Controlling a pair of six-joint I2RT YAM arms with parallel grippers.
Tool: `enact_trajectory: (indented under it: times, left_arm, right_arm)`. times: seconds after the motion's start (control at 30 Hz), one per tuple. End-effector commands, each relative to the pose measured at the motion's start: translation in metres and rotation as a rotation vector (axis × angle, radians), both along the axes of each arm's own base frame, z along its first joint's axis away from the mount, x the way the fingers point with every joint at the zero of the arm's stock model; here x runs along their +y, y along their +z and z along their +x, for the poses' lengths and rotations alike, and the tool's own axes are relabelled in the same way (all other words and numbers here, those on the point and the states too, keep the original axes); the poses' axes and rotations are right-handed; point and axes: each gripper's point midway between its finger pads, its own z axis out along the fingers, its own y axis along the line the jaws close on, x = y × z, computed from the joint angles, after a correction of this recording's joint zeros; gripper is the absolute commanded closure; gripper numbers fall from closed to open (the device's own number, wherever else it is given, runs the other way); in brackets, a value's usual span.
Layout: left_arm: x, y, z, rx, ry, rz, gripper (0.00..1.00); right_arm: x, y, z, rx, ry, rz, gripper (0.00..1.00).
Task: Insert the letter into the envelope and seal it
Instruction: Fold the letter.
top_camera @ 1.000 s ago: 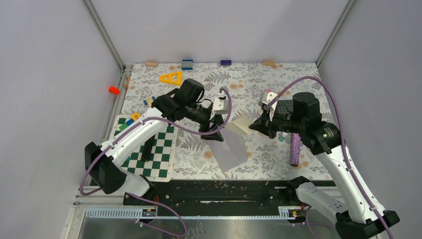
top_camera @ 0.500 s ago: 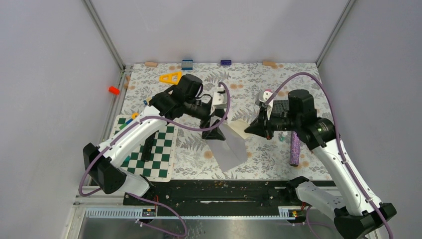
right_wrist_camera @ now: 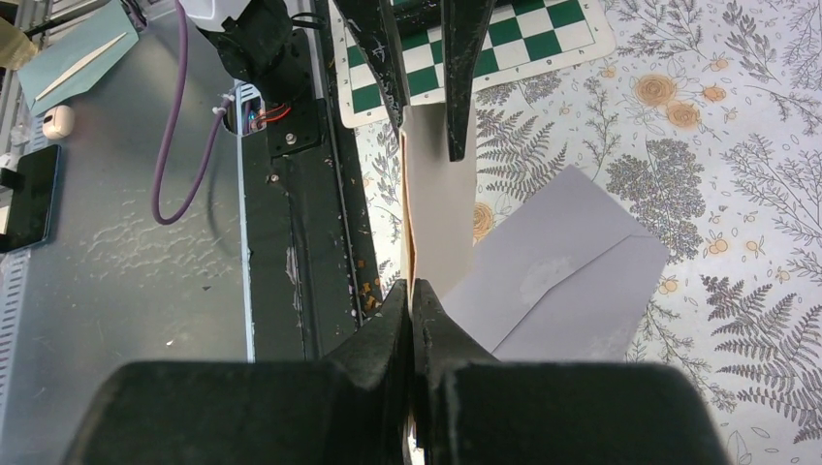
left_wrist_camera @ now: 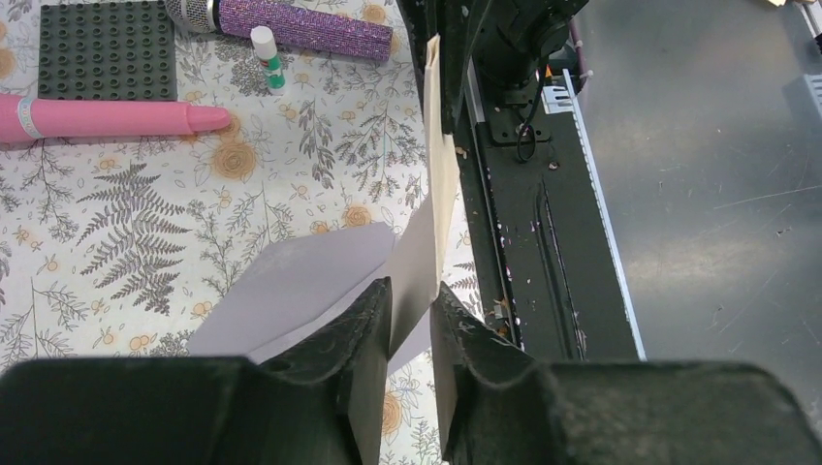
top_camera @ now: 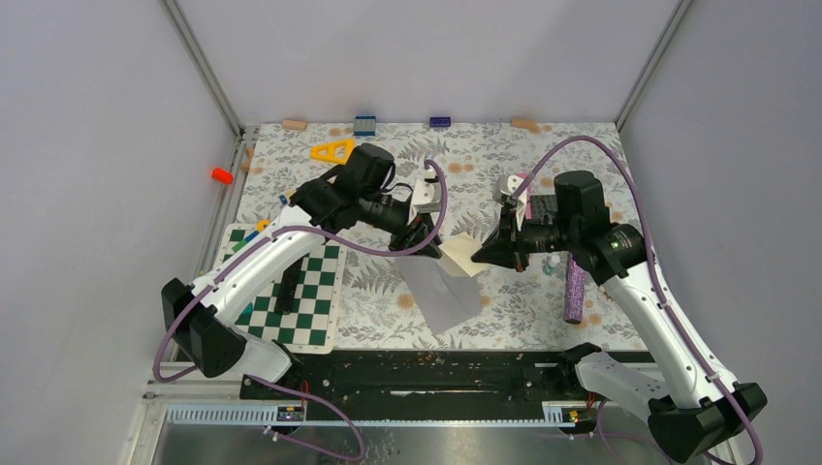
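Note:
The tan letter hangs on edge above the table between both grippers. My right gripper is shut on its near end. In the left wrist view the letter runs edge-on away from my left gripper, whose jaws straddle its other end with a narrow gap still showing beside the sheet. The grey envelope lies flat on the floral cloth just below, flap side up, with neither gripper touching it.
A checkered mat lies at the left. To the right are a purple glitter microphone, a dark studded plate, a pink marker and a small glue bottle. A yellow triangle and blocks lie at the back.
My left jaws narrowed around the letter's free end. My right gripper carried the letter a little to the left, toward the left gripper.

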Motion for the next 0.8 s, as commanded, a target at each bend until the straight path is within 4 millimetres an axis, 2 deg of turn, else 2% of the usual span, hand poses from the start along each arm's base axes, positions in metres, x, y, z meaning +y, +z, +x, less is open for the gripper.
enact_trajectory:
  times: [0.0, 0.07, 0.13, 0.17, 0.2, 0.4, 0.5, 0.53, 0.57, 0.6, 0.7, 0.77]
  left_arm:
    - [0.003, 0.016, -0.009, -0.045, -0.044, -0.054, 0.77]
    - [0.004, 0.015, -0.01, -0.047, -0.046, -0.052, 0.73]
    - [0.005, 0.014, -0.011, -0.048, -0.049, -0.049, 0.6]
    - [0.005, 0.014, -0.011, -0.048, -0.05, -0.048, 0.59]
    - [0.006, 0.014, -0.012, -0.052, -0.053, -0.049, 0.61]
    - [0.007, 0.013, -0.015, -0.048, -0.062, -0.051, 1.0]
    - [0.007, 0.014, -0.017, -0.044, -0.068, -0.056, 1.0]
    - [0.007, 0.015, -0.017, -0.042, -0.07, -0.058, 1.0]
    - [0.007, 0.016, -0.018, -0.04, -0.071, -0.062, 1.0]
    - [0.007, 0.017, -0.019, -0.036, -0.073, -0.064, 1.0]
    - [0.007, 0.019, -0.021, -0.03, -0.074, -0.074, 1.0]
    - [0.007, 0.018, -0.02, -0.029, -0.067, -0.073, 1.0]
  right_arm:
    - [0.001, 0.023, 0.003, -0.053, 0.001, 0.044, 1.0]
    - [0.0, 0.024, 0.005, -0.058, -0.01, 0.044, 1.0]
    - [-0.001, 0.026, 0.007, -0.063, -0.02, 0.044, 1.0]
    - [-0.002, 0.028, 0.007, -0.068, -0.024, 0.046, 1.0]
    - [-0.003, 0.028, 0.008, -0.068, -0.029, 0.045, 1.0]
    - [-0.006, 0.028, 0.011, -0.076, -0.05, 0.044, 1.0]
    - [-0.006, 0.023, 0.017, -0.075, -0.067, 0.034, 1.0]
    - [-0.006, 0.021, 0.02, -0.075, -0.077, 0.027, 0.97]
    - [-0.007, 0.019, 0.023, -0.079, -0.088, 0.018, 0.9]
    - [-0.008, 0.017, 0.027, -0.084, -0.101, 0.007, 0.79]
    - [-0.013, 0.013, 0.037, -0.116, -0.152, -0.028, 0.3]
    - [-0.019, 0.014, 0.044, -0.155, -0.195, -0.049, 0.14]
